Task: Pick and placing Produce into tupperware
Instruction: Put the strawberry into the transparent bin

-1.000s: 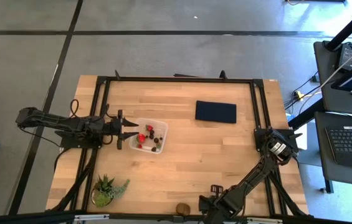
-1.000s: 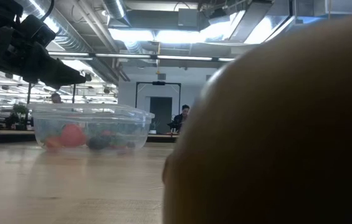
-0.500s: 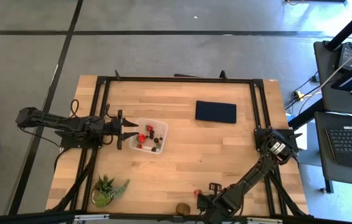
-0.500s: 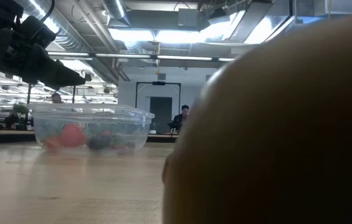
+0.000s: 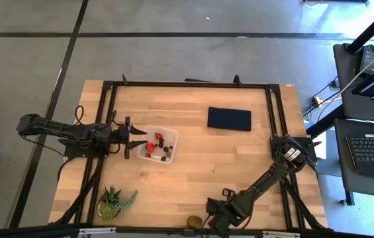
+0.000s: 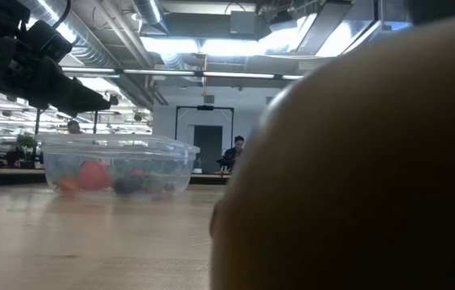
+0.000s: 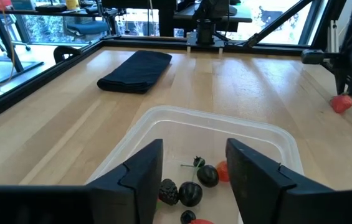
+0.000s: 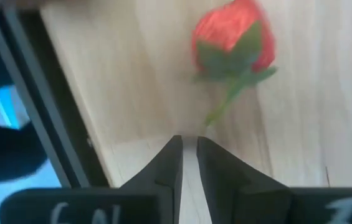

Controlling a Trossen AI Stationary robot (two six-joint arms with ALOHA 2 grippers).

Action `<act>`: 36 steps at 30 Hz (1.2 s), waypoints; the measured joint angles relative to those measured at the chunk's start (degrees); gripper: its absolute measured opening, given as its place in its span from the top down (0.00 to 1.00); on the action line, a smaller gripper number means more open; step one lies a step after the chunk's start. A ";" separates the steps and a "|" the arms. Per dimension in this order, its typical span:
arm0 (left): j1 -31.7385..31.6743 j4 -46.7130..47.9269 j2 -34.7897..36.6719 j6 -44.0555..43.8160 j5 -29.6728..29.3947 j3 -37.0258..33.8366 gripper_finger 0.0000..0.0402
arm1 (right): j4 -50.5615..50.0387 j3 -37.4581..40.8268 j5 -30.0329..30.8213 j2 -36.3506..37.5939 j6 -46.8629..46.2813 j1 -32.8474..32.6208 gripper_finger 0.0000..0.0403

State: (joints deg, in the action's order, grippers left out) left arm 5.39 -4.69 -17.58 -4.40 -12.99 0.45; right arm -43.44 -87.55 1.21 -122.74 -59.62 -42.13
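The clear tupperware (image 5: 159,144) sits left of the table's middle and holds strawberries and dark berries (image 7: 191,191). My left gripper (image 5: 138,140) hovers open over its left rim, touching nothing. The brown kiwi (image 5: 194,221) lies at the near edge and fills the low view as a brown blur (image 6: 356,177). My right gripper (image 5: 209,213) is close to the right of the kiwi, near the near edge. It is slightly open and empty, near a strawberry (image 8: 233,38) with a green stalk. The left wrist view shows that strawberry (image 7: 342,102) below the far arm. The free end of the strawberry's thin green stalk (image 8: 210,119) lies just beyond my right gripper's fingertips (image 8: 172,149). The fingers point down at the table from above. The red fruit lies beyond the tips.
A folded dark blue cloth (image 5: 229,119) lies on the far right part of the table. A spiky potted plant (image 5: 114,200) stands at the near left corner. Black frame rails (image 5: 187,84) run along the table's edges. Bare wood (image 5: 226,165) stretches between the tupperware and my right arm.
My right gripper has moved along the near edge toward the table's left, closer to the kiwi. Half a second ago the strawberry showed beside it in the high view; now the gripper covers it there. My left arm has kept still.
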 joint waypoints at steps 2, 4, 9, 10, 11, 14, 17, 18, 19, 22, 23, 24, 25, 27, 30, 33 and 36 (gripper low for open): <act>0.00 0.00 0.00 -0.02 0.00 0.02 0.59 | 0.18 0.00 0.05 0.00 -1.64 0.69 0.86; 0.01 0.01 0.00 -0.02 0.00 0.01 0.60 | 0.49 0.00 0.26 0.00 -1.71 1.29 0.86; 0.02 0.02 0.00 -0.07 0.00 0.02 0.59 | 1.16 0.00 -0.55 0.00 -1.55 2.68 0.86; 0.00 0.07 0.00 -0.07 0.00 0.02 0.59 | 1.18 0.00 -1.02 0.00 -1.54 2.90 0.86; 0.01 0.14 0.00 -0.09 0.00 0.00 0.59 | 1.20 0.00 -1.32 0.00 -1.47 3.06 0.86; 0.01 1.04 0.00 -0.09 0.00 0.01 0.58 | 1.21 0.00 -1.96 0.00 -1.13 3.45 0.86; 0.00 2.25 -0.02 -0.11 0.09 0.02 0.58 | 1.23 0.00 -2.35 0.00 -0.16 3.82 0.86; 0.00 2.25 0.00 -0.11 0.41 0.02 0.58 | 1.23 0.00 -2.40 0.00 -0.02 3.92 0.86; 0.00 2.27 -0.02 -0.11 0.55 0.02 0.58 | 1.23 0.00 -2.48 0.00 0.15 4.06 0.86; 0.02 2.25 -0.02 -0.09 0.55 0.02 0.59 | 1.23 0.00 -2.81 0.00 0.64 4.40 0.86; 0.02 2.25 -0.02 -0.11 0.57 0.02 0.59 | 1.23 0.00 -3.00 0.00 0.92 4.50 0.86; 0.02 2.25 -0.02 -0.10 0.57 0.01 0.60 | 1.23 0.00 -3.15 0.00 1.15 4.53 0.86; 0.02 2.25 -0.01 -0.11 0.57 0.02 0.60 | 1.23 0.00 -3.21 0.00 1.30 4.55 0.86; 0.02 2.23 0.00 -0.09 0.62 0.02 0.60 | 1.23 0.00 -3.19 0.00 1.38 4.53 0.86; 0.02 2.23 -0.02 -0.09 0.63 0.00 0.59 | 1.23 0.00 -3.25 0.00 1.38 4.53 0.86; 0.02 2.21 -0.02 -0.09 0.66 0.01 0.58 | 1.21 0.00 -3.61 0.00 1.38 4.55 0.87; 0.02 2.19 -0.01 -0.09 0.66 0.00 0.58 | 1.18 0.00 -3.77 0.00 1.40 4.53 0.88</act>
State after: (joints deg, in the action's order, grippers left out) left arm 5.41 -2.50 -17.59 -4.50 -12.34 0.45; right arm -42.26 -87.55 -2.56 -122.74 -58.22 -37.60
